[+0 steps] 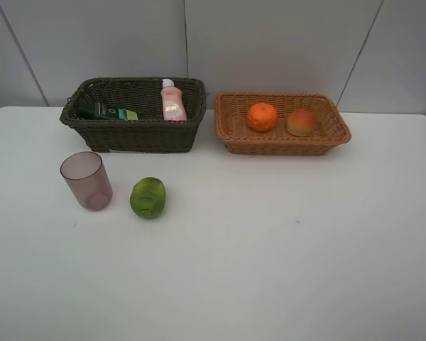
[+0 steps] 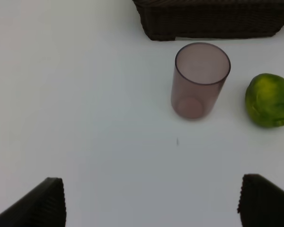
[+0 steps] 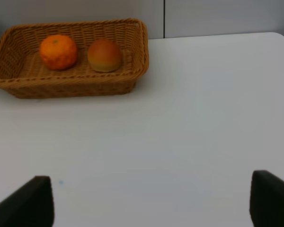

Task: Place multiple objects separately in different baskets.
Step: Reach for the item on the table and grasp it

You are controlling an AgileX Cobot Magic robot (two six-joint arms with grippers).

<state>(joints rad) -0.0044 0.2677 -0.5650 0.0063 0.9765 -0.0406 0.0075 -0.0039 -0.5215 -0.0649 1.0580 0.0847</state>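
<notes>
The dark brown basket at the back left holds the pink white-capped bottle and the dark green item. The light orange-tan basket at the back right holds the orange and the peach-like fruit. The mauve cup stands upright on the table, the green fruit to its right. Neither gripper shows in the exterior high view. My left gripper is open and empty, set back from the cup and green fruit. My right gripper is open and empty, well short of the tan basket.
The white table has rounded back corners and stands against a grey panelled wall.
</notes>
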